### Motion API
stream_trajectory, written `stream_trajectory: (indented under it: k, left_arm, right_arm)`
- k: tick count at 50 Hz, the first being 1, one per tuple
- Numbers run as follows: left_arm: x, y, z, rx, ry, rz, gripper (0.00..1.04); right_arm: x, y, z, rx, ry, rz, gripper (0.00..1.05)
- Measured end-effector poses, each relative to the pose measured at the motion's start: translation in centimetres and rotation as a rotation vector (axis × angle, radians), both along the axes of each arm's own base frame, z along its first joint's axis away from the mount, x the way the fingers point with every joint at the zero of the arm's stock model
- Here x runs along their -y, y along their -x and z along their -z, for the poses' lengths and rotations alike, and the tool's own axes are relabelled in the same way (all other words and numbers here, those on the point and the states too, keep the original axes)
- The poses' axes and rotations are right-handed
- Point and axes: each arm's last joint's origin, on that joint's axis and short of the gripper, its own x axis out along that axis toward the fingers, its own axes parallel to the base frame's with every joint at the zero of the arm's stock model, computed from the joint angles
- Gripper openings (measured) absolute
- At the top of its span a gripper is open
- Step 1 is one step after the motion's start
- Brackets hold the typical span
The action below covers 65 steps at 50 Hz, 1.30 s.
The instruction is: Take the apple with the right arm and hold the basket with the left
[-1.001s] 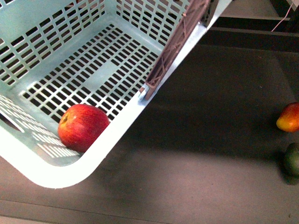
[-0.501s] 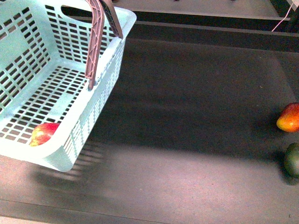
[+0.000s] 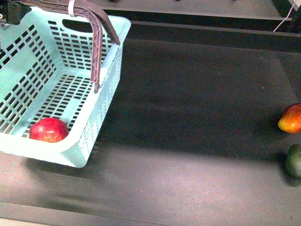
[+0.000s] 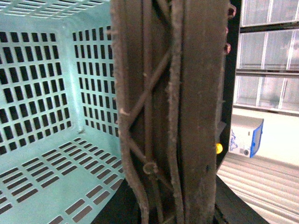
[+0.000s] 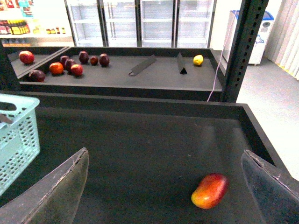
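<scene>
Labels on the shelved goods (image 5: 18,27) far behind the bench (image 3: 188,117) are too small to read, and the mark on a white and blue box (image 4: 245,135) is blurred.

The right pincer (image 5: 164,156) is spread wide, its two dark fingers (image 5: 60,186) far apart above bare bench, gripping nothing. A dark shape over the brown handles (image 3: 96,42) is probably the left pincer (image 3: 10,10); I cannot tell how its jaws stand. A white zip tie (image 3: 71,8) binds the handles.

The red apple (image 3: 48,130) lies inside the pale turquoise basket (image 3: 70,157), in its near corner, touching the slotted floor. Well apart, at the bench's right edge, an orange-red fruit (image 3: 291,117) lies near a dark green fruit (image 3: 294,161).
</scene>
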Motion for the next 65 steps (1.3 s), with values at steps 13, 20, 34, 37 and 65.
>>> stream_trajectory:
  k: [13, 20, 34, 37, 65]
  left_arm:
    - [-0.6, -0.1, 1.6, -0.024, 0.010, -0.028, 0.18]
    - [-0.6, 0.0, 1.9, -0.022, 0.025, -0.031, 0.18]
    - [-0.9, 0.6, 2.8, -0.058, 0.038, -0.050, 0.18]
    - [-0.9, 0.7, 2.8, -0.063, 0.037, -0.052, 0.18]
    - [-1.3, 6.4, -1.0, -0.080, -0.013, -0.183, 1.00]
  right_arm:
    - [0.0, 0.0, 0.0, 0.000, 0.000, 0.000, 0.96]
    - [0.0, 0.0, 0.0, 0.000, 0.000, 0.000, 0.96]
    - [0.0, 0.0, 0.0, 0.000, 0.000, 0.000, 0.96]
    - [0.0, 0.0, 0.0, 0.000, 0.000, 0.000, 0.96]
    - [0.0, 0.0, 0.0, 0.000, 0.000, 0.000, 0.96]
